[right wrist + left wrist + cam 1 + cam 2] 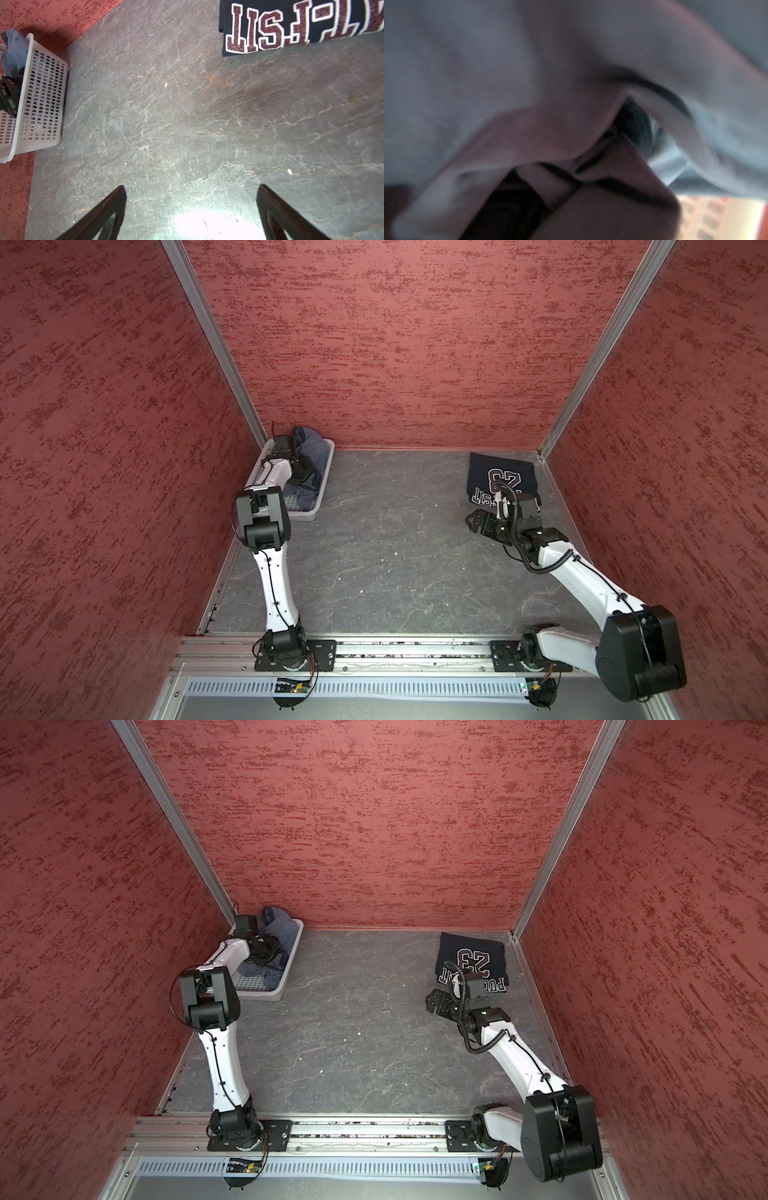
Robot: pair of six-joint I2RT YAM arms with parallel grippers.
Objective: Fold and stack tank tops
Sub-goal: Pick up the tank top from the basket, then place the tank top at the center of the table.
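1. Top views: left end effector (302,477) in white perforated plastic basket (326,477), amid crumpled slate-grey cloth tank top (313,450); closure unreadable.
2. Right end effector (192,186) apart.
3. Risk: shallow pinch slips; cloth snags basket.

Tops: two are showing, one navy top (500,472) (469,950) (291,20) and one grey top (314,448) (279,923) (14,47).
Basket: one basket (305,515) (270,994) (41,93) is standing in the room.
Arms: two are reaching in, the left arm (275,585) (222,1073) and the right arm (582,576) (521,1060).
Grippers: two are showing, the left gripper (301,475) and the right gripper (471,522) (191,187).
Walls: three red walls (415,344) are standing around.
Table: one grey table (374,551) is lying between them.
Specks: a few white specks (165,84) are lying there, and I am not managing an exact count.
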